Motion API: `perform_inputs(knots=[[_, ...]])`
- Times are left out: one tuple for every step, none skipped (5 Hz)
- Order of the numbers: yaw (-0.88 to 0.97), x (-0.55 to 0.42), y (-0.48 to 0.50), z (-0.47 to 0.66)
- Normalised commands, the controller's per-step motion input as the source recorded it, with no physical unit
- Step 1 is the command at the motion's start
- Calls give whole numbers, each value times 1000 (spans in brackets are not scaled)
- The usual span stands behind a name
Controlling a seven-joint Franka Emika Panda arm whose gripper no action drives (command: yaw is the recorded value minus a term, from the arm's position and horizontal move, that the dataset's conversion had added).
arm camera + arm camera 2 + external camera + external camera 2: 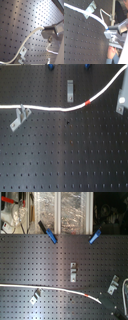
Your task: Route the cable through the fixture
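The white cable [55, 109] runs from the first exterior view's left edge across the black perforated board [65, 154]. Its red band [88, 101] is right of centre, and from there it rises to the upper right corner. It passes at the top of the left metal fixture [20, 116] and stays apart from the middle fixture [70, 90]. In the second exterior view the cable [45, 288] and its red band [89, 295] lie low on the board. In both wrist views my gripper [48, 32] [110, 32] is shut on the cable [27, 41] [91, 16]. The gripper shows at the lower right of the second exterior view.
A third fixture [121, 104] stands at the first exterior view's right edge. Two blue clamps [51, 236] [95, 237] hold the board's far edge in the second exterior view, with shelves of clutter behind them. A fixture [90, 8] shows next to the cable in the second wrist view.
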Motion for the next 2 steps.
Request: perform_inputs(knots=[[40, -136, -173, 394], [0, -254, -526, 327]])
